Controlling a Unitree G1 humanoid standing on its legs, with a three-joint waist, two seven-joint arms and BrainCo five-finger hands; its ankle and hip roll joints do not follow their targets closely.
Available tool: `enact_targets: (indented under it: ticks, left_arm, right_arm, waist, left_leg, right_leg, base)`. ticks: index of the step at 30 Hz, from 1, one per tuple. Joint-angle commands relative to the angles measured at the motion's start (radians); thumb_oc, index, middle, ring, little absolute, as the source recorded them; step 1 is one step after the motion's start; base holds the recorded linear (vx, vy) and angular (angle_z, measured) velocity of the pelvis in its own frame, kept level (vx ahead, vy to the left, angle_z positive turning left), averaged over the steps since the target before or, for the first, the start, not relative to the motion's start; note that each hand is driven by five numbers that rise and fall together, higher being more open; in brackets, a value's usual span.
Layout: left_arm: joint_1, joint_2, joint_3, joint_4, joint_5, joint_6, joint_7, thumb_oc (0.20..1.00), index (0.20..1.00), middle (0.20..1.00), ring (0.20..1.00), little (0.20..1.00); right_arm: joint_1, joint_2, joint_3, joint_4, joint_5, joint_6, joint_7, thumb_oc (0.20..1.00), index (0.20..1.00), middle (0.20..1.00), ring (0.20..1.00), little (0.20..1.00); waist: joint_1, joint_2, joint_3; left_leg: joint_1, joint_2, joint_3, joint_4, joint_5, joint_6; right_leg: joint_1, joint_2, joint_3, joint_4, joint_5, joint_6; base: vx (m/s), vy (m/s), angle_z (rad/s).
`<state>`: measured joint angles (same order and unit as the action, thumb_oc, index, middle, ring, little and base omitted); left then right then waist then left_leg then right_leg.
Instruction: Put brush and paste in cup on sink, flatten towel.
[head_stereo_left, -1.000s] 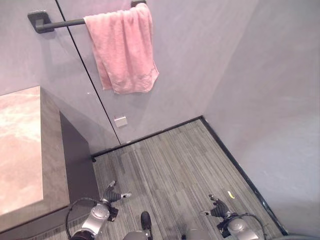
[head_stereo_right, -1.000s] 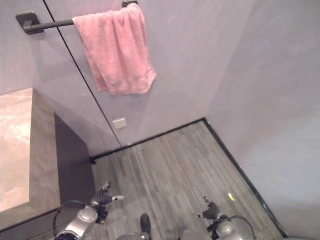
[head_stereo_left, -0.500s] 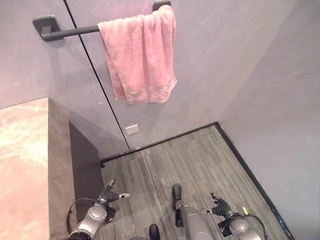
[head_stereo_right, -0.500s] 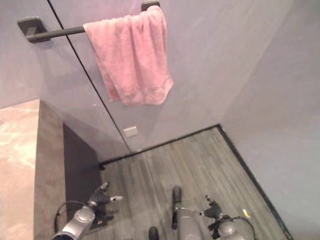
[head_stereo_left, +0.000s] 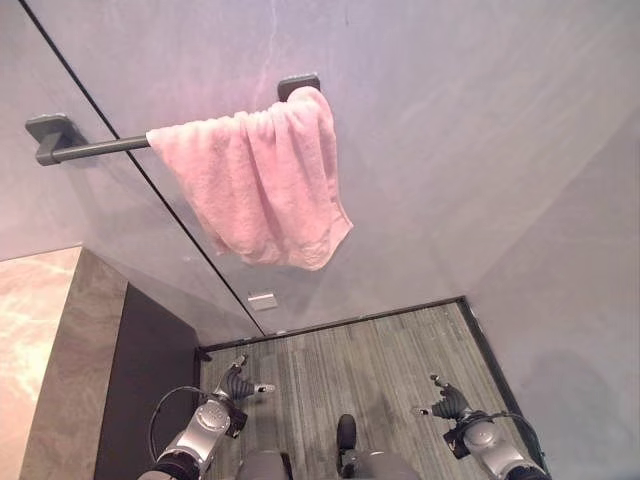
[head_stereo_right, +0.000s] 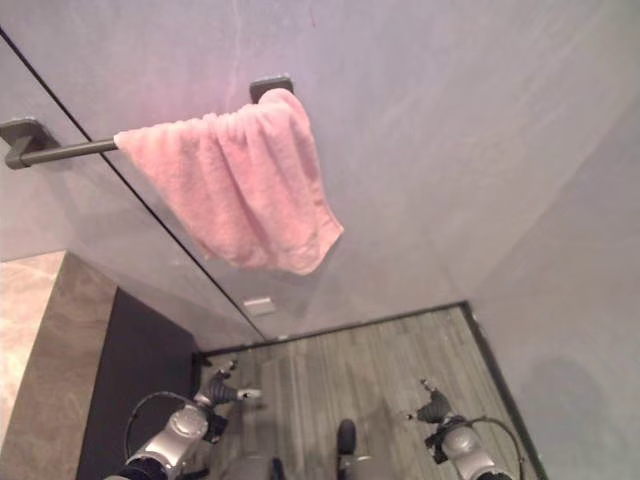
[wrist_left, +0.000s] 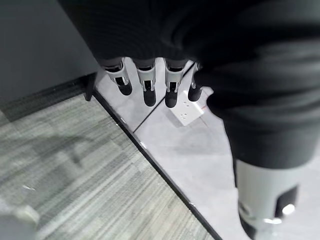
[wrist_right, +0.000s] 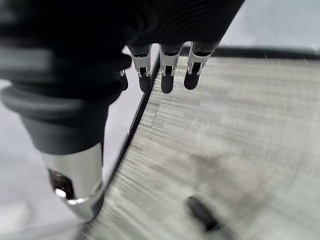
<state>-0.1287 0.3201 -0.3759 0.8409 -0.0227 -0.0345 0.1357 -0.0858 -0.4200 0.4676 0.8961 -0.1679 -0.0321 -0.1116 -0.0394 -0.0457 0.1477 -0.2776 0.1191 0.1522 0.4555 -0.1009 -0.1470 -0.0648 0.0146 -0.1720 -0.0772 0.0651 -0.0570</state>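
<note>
Your pink towel (head_stereo_left: 262, 188) hangs bunched and creased on the dark rail (head_stereo_left: 95, 149), 11 o'clock. Left robot hand (head_stereo_left: 238, 383), 7 o'clock, and right robot hand (head_stereo_left: 447, 403), 5 o'clock: fingers relaxed, holding nothing.

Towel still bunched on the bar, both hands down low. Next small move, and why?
Probably raise the right hand toward the pink terry towel. It hangs bunched at the right end of the dark wall-mounted bar, leaving the bar's left part bare. Both hands are empty and open well above the floor, the left hand under the bar's middle.
</note>
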Motion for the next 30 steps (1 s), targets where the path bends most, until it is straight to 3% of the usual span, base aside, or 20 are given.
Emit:
enact_targets:
  ticks: [1, 3, 4, 9, 13, 16, 18, 19, 21, 23, 24, 26, 27, 30]
  left_arm:
    - [-0.016, 0.031, -0.008, -0.014, 0.002, -0.034, 0.033, 1.0, 1.0, 1.0, 1.0, 1.0]
    - [-0.013, 0.031, -0.004, 0.002, -0.003, -0.035, 0.038, 1.0, 1.0, 1.0, 1.0, 1.0]
    - [-0.008, 0.031, 0.005, 0.015, -0.012, -0.036, 0.044, 1.0, 1.0, 1.0, 1.0, 1.0]
    - [0.004, 0.047, -0.004, 0.004, 0.013, -0.042, 0.035, 1.0, 1.0, 1.0, 1.0, 1.0]
    - [0.03, 0.074, 0.005, -0.027, 0.036, -0.043, 0.037, 1.0, 1.0, 1.0, 1.0, 1.0]
    - [0.06, 0.096, 0.039, -0.032, 0.035, -0.043, 0.036, 1.0, 1.0, 1.0, 1.0, 1.0]
    - [0.08, 0.113, 0.057, -0.05, 0.032, -0.042, 0.03, 1.0, 1.0, 1.0, 1.0, 1.0]
    - [0.125, 0.14, 0.086, -0.08, 0.035, -0.041, 0.01, 1.0, 1.0, 1.0, 1.0, 1.0]
    - [0.135, 0.15, 0.1, -0.084, 0.033, -0.042, 0.005, 1.0, 1.0, 1.0, 1.0, 1.0]
    - [0.154, 0.179, 0.132, -0.116, 0.023, -0.045, -0.005, 1.0, 1.0, 1.0, 1.0, 1.0]
    - [0.163, 0.189, 0.137, -0.132, 0.026, -0.043, -0.008, 1.0, 1.0, 1.0, 1.0, 1.0]
    - [0.172, 0.193, 0.152, -0.159, 0.02, -0.045, -0.013, 1.0, 1.0, 1.0, 1.0, 1.0]
    - [0.181, 0.216, 0.181, -0.193, 0.024, -0.056, -0.013, 1.0, 1.0, 1.0, 1.0, 1.0]
    - [0.185, 0.234, 0.205, -0.225, 0.012, -0.063, -0.011, 1.0, 1.0, 1.0, 1.0, 1.0]
  right_arm:
    - [0.026, -0.044, 0.0, 0.015, -0.114, -0.009, -0.028, 1.0, 1.0, 1.0, 1.0, 1.0]
    - [0.026, -0.034, 0.01, 0.046, -0.135, -0.006, -0.029, 1.0, 1.0, 1.0, 1.0, 1.0]
    - [0.027, -0.025, 0.017, 0.044, -0.141, -0.007, -0.014, 1.0, 1.0, 1.0, 1.0, 1.0]
    - [0.04, -0.001, -0.013, 0.06, -0.11, -0.008, -0.004, 1.0, 1.0, 1.0, 1.0, 1.0]
    - [0.033, 0.009, -0.035, 0.056, -0.08, -0.014, 0.0, 1.0, 1.0, 1.0, 1.0, 1.0]
    - [0.024, 0.005, -0.065, 0.022, -0.036, -0.023, -0.006, 1.0, 1.0, 1.0, 1.0, 1.0]
    - [0.021, 0.002, -0.095, -0.009, 0.034, -0.031, 0.005, 1.0, 1.0, 1.0, 1.0, 1.0]
    - [0.038, -0.017, -0.156, -0.079, 0.168, -0.049, 0.022, 1.0, 1.0, 1.0, 1.0, 1.0]
    - [0.04, -0.026, -0.179, -0.101, 0.21, -0.056, 0.02, 1.0, 1.0, 1.0, 1.0, 1.0]
    - [0.051, -0.049, -0.223, -0.169, 0.255, -0.065, 0.024, 1.0, 1.0, 1.0, 1.0, 1.0]
    - [0.05, -0.065, -0.238, -0.201, 0.268, -0.071, 0.027, 1.0, 1.0, 1.0, 1.0, 1.0]
    - [0.055, -0.071, -0.251, -0.219, 0.275, -0.072, 0.03, 1.0, 1.0, 1.0, 1.0, 1.0]
    - [0.035, -0.097, -0.267, -0.276, 0.31, -0.085, 0.031, 1.0, 1.0, 1.0, 1.0, 1.0]
    - [0.017, -0.124, -0.284, -0.303, 0.322, -0.091, 0.027, 1.0, 1.0, 1.0, 1.0, 1.0]
  waist:
    - [0.019, 0.017, 0.005]
    - [0.019, 0.031, 0.004]
    - [0.017, 0.041, 0.004]
    - [-0.002, 0.058, -0.027]
    - [0.008, 0.058, -0.032]
    - [0.016, 0.056, -0.029]
    - [0.015, 0.061, -0.021]
    - [0.009, 0.059, -0.032]
    - [0.01, 0.054, -0.034]
    - [0.021, 0.039, -0.029]
    - [0.017, 0.034, -0.028]
    - [0.024, 0.026, -0.028]
    - [0.04, 0.016, -0.032]
    - [0.046, 0.015, -0.032]
  left_leg:
    - [0.034, 0.013, 0.003, -0.232, 0.18, 0.059]
    - [0.052, 0.046, -0.009, -0.319, 0.222, 0.039]
    - [0.092, 0.041, -0.041, -0.358, 0.225, 0.037]
    - [0.131, -0.017, -0.005, -0.347, 0.159, 0.063]
    - [0.165, -0.07, 0.027, -0.331, 0.098, 0.1]
    - [0.186, -0.091, 0.031, -0.34, 0.084, 0.124]
    - [0.204, -0.094, 0.033, -0.359, 0.088, 0.134]
    - [0.227, -0.107, 0.018, -0.378, 0.103, 0.133]
    - [0.239, -0.108, 0.018, -0.39, 0.11, 0.13]
    - [0.246, -0.106, 0.01, -0.391, 0.105, 0.124]
    - [0.252, -0.103, -0.009, -0.399, 0.101, 0.122]
    - [0.254, -0.103, -0.011, -0.408, 0.105, 0.119]
    - [0.254, -0.097, -0.006, -0.405, 0.104, 0.109]
    - [0.251, -0.096, -0.011, -0.405, 0.108, 0.103]
  right_leg:
    - [-0.006, -0.066, 0.066, 0.158, -0.047, 0.135]
    - [0.007, -0.068, 0.079, 0.168, -0.063, 0.142]
    - [0.009, -0.075, 0.111, 0.197, -0.079, 0.153]
    - [0.012, -0.138, 0.153, 0.223, -0.053, 0.188]
    - [0.005, -0.19, 0.18, 0.246, 0.018, 0.218]
    - [-0.032, -0.211, 0.197, 0.322, 0.094, 0.221]
    - [-0.062, -0.2, 0.185, 0.377, 0.102, 0.213]
    - [-0.082, -0.123, 0.186, 0.354, 0.046, 0.201]
    - [-0.092, -0.105, 0.181, 0.32, 0.037, 0.2]
    - [-0.097, -0.126, 0.09, 0.246, 0.044, 0.212]
    - [-0.086, -0.105, 0.118, 0.251, 0.015, 0.207]
    - [-0.082, -0.1, 0.12, 0.241, 0.014, 0.202]
    - [-0.069, -0.108, 0.085, 0.226, 0.009, 0.201]
    - [-0.065, -0.101, 0.092, 0.214, 0.003, 0.193]
  base:
    - [0.29, 0.177, -0.13]
    - [0.3, 0.275, -0.36]
    - [0.3, 0.394, -0.83]
    - [0.17, 0.359, -0.52]
    - [0.07, 0.275, -0.15]
    - [0.04, 0.244, -0.04]
    - [0.06, 0.246, 0.05]
    - [0.1, 0.188, 0.08]
    - [0.09, 0.081, 0.03]
    - [0.08, -0.074, 0.24]
    - [0.06, -0.125, 0.31]
    - [0.06, -0.105, 0.49]
    - [0.05, -0.113, 0.54]
    - [0.05, -0.127, 0.04]
